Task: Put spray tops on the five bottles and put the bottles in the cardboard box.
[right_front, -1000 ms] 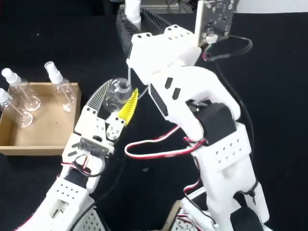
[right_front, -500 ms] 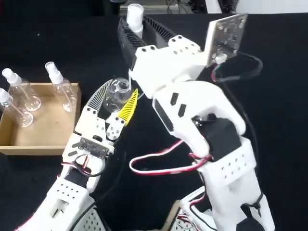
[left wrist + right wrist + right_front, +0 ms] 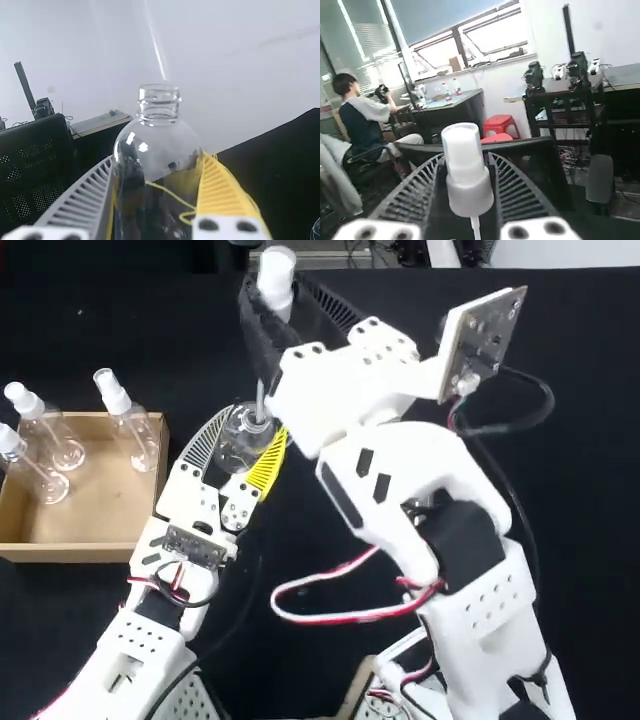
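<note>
Workshop-style lab or robotics office, I think. From my right wrist camera, the room behind: a run of windows, slatted blinds, a dark desk with small bottles on it, a red stool, and a black bench carrying black equipment, with tangled cables beneath. High view: I work on a black table.

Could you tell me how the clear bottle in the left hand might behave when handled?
The clear bottle looks empty, so it is probably light. Its round, glossy body may slip or twist in the left hand. Standing alone, it would likely tip if nudged near the neck.
</note>
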{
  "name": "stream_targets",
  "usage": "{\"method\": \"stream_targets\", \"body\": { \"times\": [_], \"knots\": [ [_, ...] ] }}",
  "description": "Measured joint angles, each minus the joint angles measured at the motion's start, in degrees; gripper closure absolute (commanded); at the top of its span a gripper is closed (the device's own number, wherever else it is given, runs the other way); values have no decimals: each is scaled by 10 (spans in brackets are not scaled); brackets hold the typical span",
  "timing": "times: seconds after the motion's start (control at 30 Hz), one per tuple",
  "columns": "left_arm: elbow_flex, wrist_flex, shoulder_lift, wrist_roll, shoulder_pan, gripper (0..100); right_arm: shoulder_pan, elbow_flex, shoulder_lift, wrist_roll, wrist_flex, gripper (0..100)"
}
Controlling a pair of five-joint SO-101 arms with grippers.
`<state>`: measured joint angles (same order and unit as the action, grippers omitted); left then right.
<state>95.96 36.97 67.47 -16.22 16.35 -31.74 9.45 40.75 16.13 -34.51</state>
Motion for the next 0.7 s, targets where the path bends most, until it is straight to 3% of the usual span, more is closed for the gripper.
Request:
{"method": "stream_targets", "body": {
  "times": [0.7],
  "knots": [
    [0,0,0,0,0,970,-4,51,4,0,11,971]
  ]
}}
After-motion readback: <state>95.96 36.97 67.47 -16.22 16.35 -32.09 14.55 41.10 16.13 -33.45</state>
